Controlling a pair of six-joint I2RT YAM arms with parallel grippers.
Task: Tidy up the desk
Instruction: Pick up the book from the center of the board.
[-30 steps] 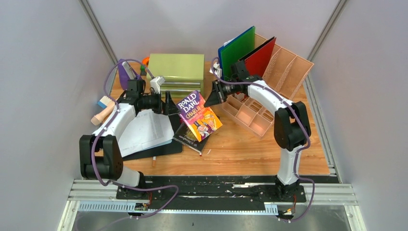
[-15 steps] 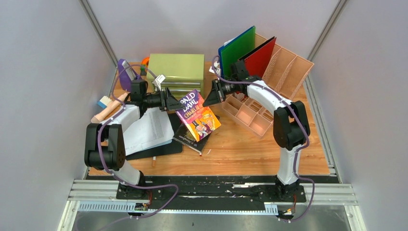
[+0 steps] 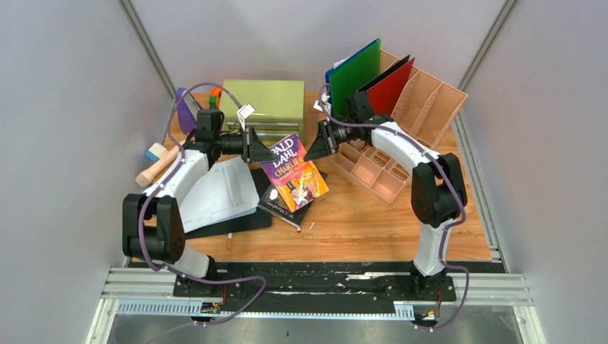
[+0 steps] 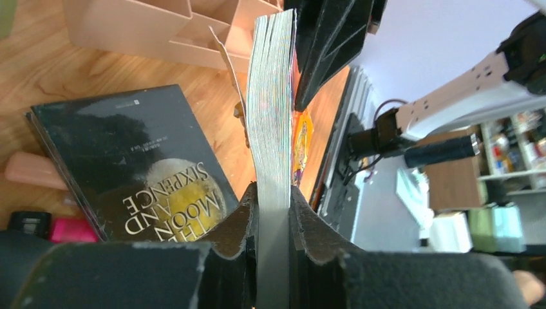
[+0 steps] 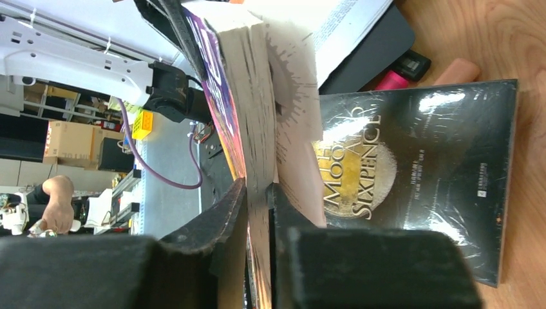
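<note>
A colourful Roald Dahl book [image 3: 295, 175] hangs tilted above the orange-brown desk [image 3: 373, 222], gripped from both sides. My left gripper [image 3: 262, 152] is shut on its left edge; in the left wrist view the book's page block [image 4: 270, 96] runs straight out from between the left gripper [image 4: 273, 206] jaws. My right gripper [image 3: 313, 149] is shut on the opposite edge; in the right wrist view the book [image 5: 248, 84] sits clamped in the right gripper [image 5: 257, 193], with one loose leaf flaring outside the jaws. A black book [image 3: 283, 204] [image 4: 129, 167] [image 5: 418, 167] titled The Moon and Sixpence lies flat below.
An olive-green drawer chest [image 3: 264, 100] stands at the back. A pink compartment tray [image 3: 369, 168] and a file rack [image 3: 430, 100] with green [image 3: 355, 72] and red [image 3: 391, 86] folders sit to the right. An open white notebook [image 3: 215, 190] lies on a black pad at left, with small items [image 3: 154, 168] beyond.
My left gripper swung right from above the notebook to the Roald Dahl book's left edge and closed on it. The book shifted slightly. The right gripper kept its grip.
</note>
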